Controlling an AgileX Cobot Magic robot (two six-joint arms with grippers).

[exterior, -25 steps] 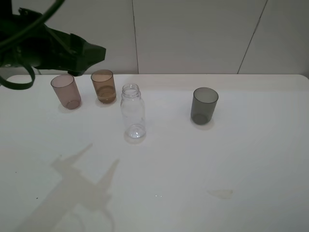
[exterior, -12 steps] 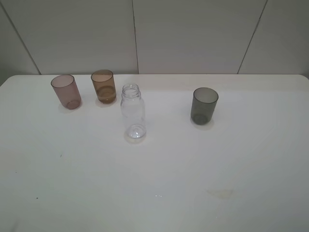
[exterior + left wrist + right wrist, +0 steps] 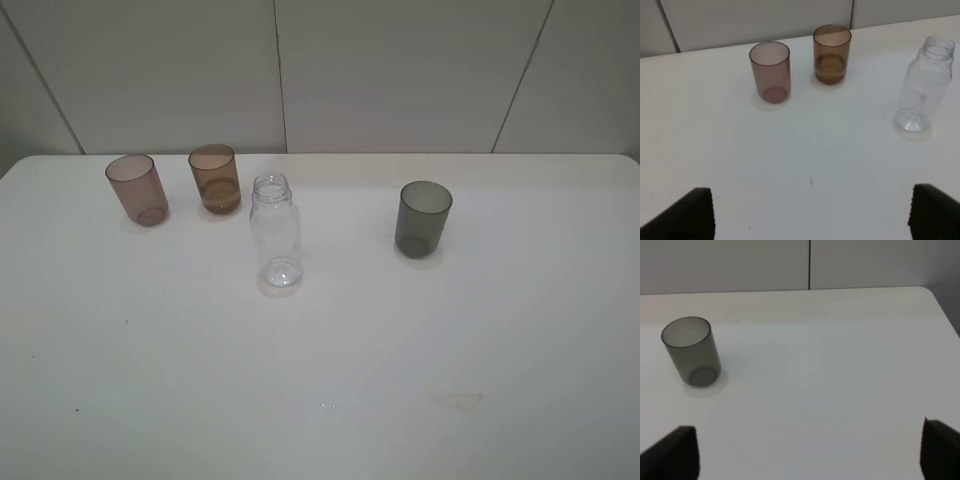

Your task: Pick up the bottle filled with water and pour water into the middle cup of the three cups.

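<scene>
The clear, uncapped bottle (image 3: 275, 232) stands upright on the white table (image 3: 330, 350), in front of and right of the amber-brown middle cup (image 3: 214, 179). The pinkish-mauve cup (image 3: 136, 188) stands left of the amber one, and the smoky grey cup (image 3: 423, 218) stands far to the right. The left wrist view shows the bottle (image 3: 922, 92), the amber cup (image 3: 831, 54) with a darker band low inside, and the mauve cup (image 3: 770, 71). My left gripper (image 3: 810, 215) is open and well short of them. My right gripper (image 3: 810, 450) is open, with the grey cup (image 3: 690, 351) ahead of it. Neither arm shows in the exterior view.
A faint yellowish stain (image 3: 457, 400) marks the table near its front right. The table's far edge meets a panelled wall (image 3: 400, 70) just behind the cups. The table's right corner (image 3: 927, 295) shows in the right wrist view.
The left arm, which stood over the mauve cup at the upper left a second ago, has left the exterior view, and its shadow is gone. The bottle and cups have not moved.
</scene>
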